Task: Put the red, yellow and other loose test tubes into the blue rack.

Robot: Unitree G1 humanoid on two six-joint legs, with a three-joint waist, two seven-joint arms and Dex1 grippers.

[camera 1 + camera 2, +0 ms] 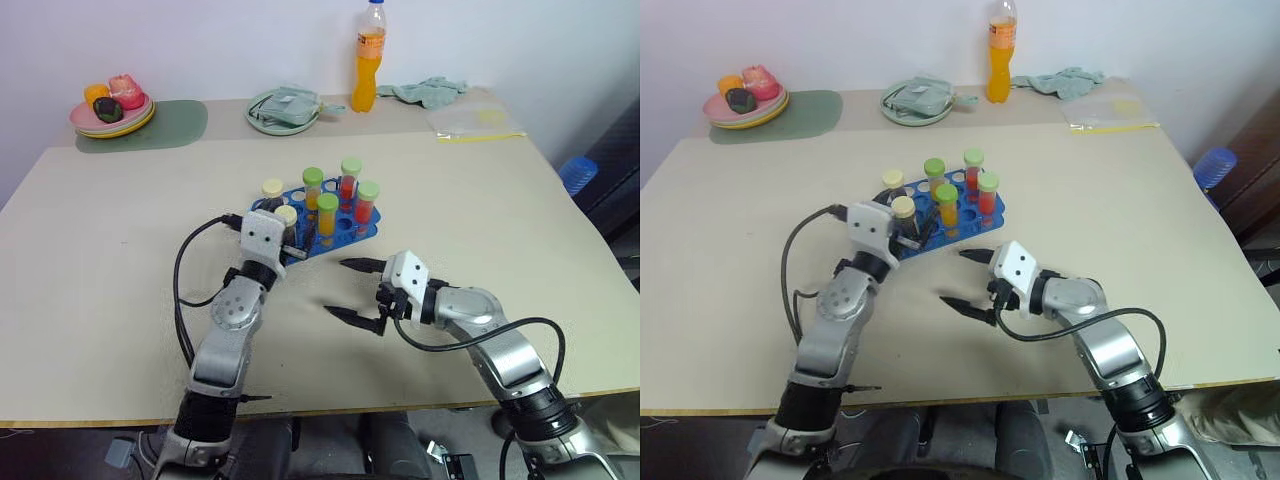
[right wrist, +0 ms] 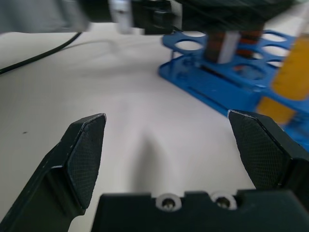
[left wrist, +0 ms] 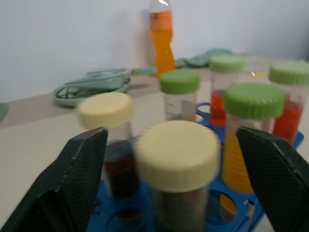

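Though my left pincer [image 1: 290,243] hides the near-left corner of the blue rack [image 1: 362,228] mid-worktop, its fingers stand spread around a cream-capped tube [image 3: 177,166] seated there. My right pincer [image 1: 352,290], released, hovers over bare worktop [image 1: 120,290] nearer me.

The pale beige rectangular table [image 1: 120,300] carries everything. Near its middle, slightly toward the far edge, stands the blue plastic test tube rack [image 1: 330,228], resting directly on the tabletop. In the far left corner lies a dull green oval mat [image 1: 170,125], with a stack of pink and yellow plates [image 1: 112,122] at its left end. Along the far edge, near its middle, sits a pale green shallow dish [image 1: 282,112]. Just to its right stands a clear plastic bottle of orange drink [image 1: 369,60]. Toward the far right corner lie a crumpled pale green cloth [image 1: 428,91] and, nearer the front, a clear plastic bag with a yellow strip [image 1: 478,123].
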